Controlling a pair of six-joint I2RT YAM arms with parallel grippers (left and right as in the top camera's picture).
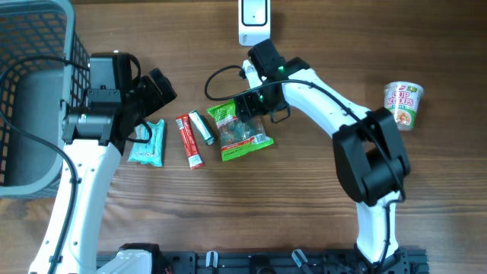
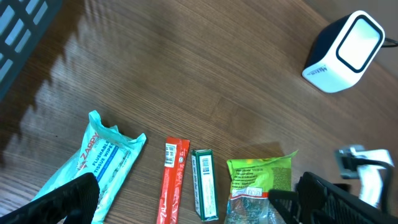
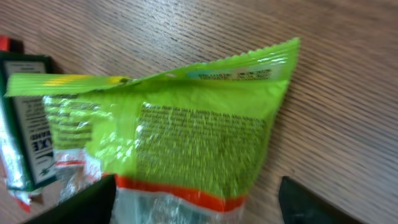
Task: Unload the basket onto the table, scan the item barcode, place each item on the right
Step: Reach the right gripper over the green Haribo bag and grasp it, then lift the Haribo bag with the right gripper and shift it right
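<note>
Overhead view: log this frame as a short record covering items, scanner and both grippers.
scanner: white barcode scanner, at table's far edge
target: green plastic snack bag, lying on wooden table
right gripper: open, straddling the bag
left gripper: open, near teal tissue packet
others: red stick sachet, small green box, paper noodle cup

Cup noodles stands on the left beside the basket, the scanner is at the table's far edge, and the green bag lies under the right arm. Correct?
No. The cup noodles stands on the right, far from the basket, as the overhead view shows. The scanner is at the far edge, and the green bag lies under the right arm.
</note>
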